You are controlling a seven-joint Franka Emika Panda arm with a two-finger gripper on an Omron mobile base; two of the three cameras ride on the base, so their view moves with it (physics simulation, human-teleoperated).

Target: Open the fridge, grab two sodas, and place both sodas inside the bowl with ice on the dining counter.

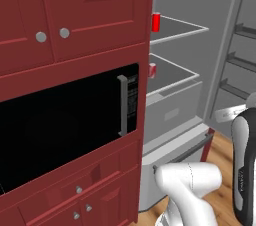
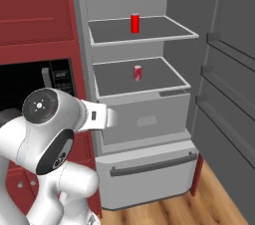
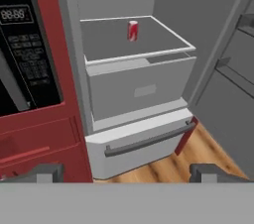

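Observation:
The fridge (image 2: pixel 144 114) stands open, its door (image 2: pixel 229 94) swung out to the right. One red soda (image 2: pixel 135 23) stands on the upper glass shelf, and a second soda (image 2: pixel 138 72) on the shelf below, above a grey drawer. Both cans also show in the left base view, the upper soda (image 1: pixel 156 22) and the lower soda (image 1: pixel 152 70), at the cabinet's edge. In the hand view my gripper (image 3: pixel 129 172) is open and holds nothing, well back from the fridge (image 3: pixel 139 89) and below the lower soda (image 3: pixel 132 30). The bowl with ice and the dining counter are out of view.
A black built-in microwave (image 1: pixel 65 120) sits in dark red cabinets (image 1: pixel 75 10) just left of the fridge. The fridge's bottom freezer drawer (image 2: pixel 149 174) has a dark bar handle. Wooden floor (image 2: pixel 209 204) lies in front, with the door shelves (image 1: pixel 240 60) on the right.

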